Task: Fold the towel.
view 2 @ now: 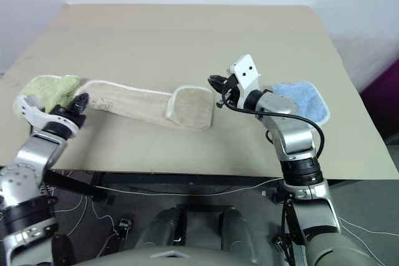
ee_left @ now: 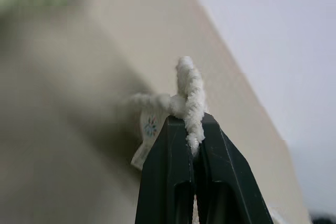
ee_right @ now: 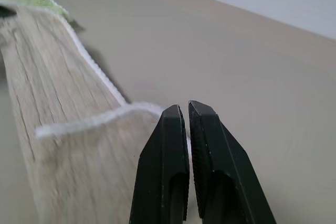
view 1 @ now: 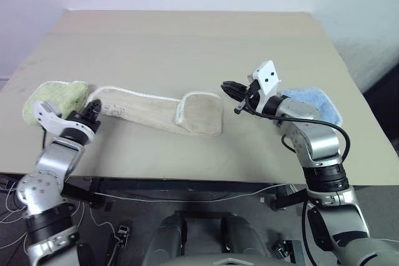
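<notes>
The beige towel [view 1: 149, 109] stretches as a long band across the front of the table, between my two grippers. My left gripper [view 1: 93, 107] is shut on the towel's left end. In the left wrist view its fingers [ee_left: 173, 177] pinch the white corded edging [ee_left: 190, 93], with the small white tag [ee_left: 148, 129] hanging beside them. My right gripper [view 1: 227, 86] is shut and empty above the table, just beyond the towel's right end, which curls over with its white edge showing. In the right wrist view the edging [ee_right: 89, 121] runs up to the closed fingertips [ee_right: 184, 109] and the cloth lies on the table.
A light-green fuzzy cloth [view 1: 56, 98] lies at the table's left edge, just behind my left gripper. A light-blue cloth [view 1: 312, 101] lies under my right forearm near the right edge. The tan table [view 1: 187, 42] extends bare behind the towel.
</notes>
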`<state>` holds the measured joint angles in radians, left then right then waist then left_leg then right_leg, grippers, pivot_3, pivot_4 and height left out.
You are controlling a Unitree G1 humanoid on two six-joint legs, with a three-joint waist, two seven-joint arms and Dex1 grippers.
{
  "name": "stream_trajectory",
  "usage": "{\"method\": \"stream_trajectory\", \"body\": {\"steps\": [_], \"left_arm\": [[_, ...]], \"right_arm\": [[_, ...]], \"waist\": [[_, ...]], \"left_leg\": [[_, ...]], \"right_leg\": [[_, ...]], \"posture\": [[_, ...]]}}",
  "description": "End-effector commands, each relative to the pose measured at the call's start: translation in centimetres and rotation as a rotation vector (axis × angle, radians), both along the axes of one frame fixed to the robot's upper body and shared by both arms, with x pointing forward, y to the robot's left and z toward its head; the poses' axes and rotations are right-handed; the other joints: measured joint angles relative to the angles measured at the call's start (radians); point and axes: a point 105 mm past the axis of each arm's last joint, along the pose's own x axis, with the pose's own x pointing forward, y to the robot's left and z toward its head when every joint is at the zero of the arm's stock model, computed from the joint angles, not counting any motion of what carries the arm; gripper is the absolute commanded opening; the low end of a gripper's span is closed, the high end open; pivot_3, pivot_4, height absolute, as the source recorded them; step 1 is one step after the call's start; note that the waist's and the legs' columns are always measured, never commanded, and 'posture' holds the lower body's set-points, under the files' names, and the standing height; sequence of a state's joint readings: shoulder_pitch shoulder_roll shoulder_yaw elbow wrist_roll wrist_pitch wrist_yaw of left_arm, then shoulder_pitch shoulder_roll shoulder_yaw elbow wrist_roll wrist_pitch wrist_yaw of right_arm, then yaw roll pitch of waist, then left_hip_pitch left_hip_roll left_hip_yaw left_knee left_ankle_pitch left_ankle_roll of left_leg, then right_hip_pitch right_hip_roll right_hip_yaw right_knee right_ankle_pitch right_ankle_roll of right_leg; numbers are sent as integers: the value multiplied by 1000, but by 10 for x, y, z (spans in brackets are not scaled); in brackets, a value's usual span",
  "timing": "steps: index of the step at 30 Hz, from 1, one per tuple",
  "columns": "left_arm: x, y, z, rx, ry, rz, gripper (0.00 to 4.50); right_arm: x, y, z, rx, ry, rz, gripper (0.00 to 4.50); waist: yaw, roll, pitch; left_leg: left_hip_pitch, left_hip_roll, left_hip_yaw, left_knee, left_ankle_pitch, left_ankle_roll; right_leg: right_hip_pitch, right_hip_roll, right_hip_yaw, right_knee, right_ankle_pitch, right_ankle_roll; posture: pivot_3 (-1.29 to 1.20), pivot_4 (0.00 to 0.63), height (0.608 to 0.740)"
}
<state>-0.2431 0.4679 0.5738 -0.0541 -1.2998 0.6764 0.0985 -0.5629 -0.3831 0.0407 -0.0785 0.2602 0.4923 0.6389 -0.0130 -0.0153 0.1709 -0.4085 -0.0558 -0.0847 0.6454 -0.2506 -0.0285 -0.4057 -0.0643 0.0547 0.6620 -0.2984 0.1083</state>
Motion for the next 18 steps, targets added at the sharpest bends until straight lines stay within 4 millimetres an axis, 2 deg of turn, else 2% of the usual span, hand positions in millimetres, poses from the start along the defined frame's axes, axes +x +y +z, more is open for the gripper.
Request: {"method": "stream_trajectory", "body": {"steps": [1,5,9,11,14,16,18], "left_arm": [[1,-12,26,128,-88,-91,19],[5,-65,44,312,-189,-314,19],[-1,-134,52,466,-294,-598,19],[-8,-168,44,592,-320,-754,19],[-17,-206,26,748,-340,-927,19],[-20,-225,17,808,-350,-1000,19],[-17,-235,8,849,-334,-1028,19]], "right_arm": [[-3,-7,18,24,-63,-19,246],[0,-15,18,26,-60,-58,246],[4,-21,17,27,-57,-90,246],[6,-24,17,28,-56,-107,246],[8,-27,17,30,-57,-128,246],[8,-29,17,32,-59,-140,246],[8,-30,18,33,-62,-149,246]], "waist": [[0,0,0],[4,0,0],[1,0,0],[0,0,0],[-7,2,1],[-7,2,1],[-4,2,1]], "left_leg": [[0,0,0,0,0,0],[0,0,0,0,0,0],[-1,0,0,0,0,0],[-1,0,0,-1,0,0],[0,0,1,-2,0,0],[0,0,1,-2,0,0],[0,0,1,-2,0,0]], "right_leg": [[0,0,0,0,0,0],[0,0,0,0,0,0],[0,-1,0,-1,0,0],[0,-1,0,-1,0,0],[0,0,1,-1,0,0],[-1,0,1,-1,0,0],[-1,0,1,-1,0,0]], "posture": [[0,150,740],[0,150,740],[0,150,740],[0,150,740],[0,150,740],[0,150,740],[0,150,740]]}}
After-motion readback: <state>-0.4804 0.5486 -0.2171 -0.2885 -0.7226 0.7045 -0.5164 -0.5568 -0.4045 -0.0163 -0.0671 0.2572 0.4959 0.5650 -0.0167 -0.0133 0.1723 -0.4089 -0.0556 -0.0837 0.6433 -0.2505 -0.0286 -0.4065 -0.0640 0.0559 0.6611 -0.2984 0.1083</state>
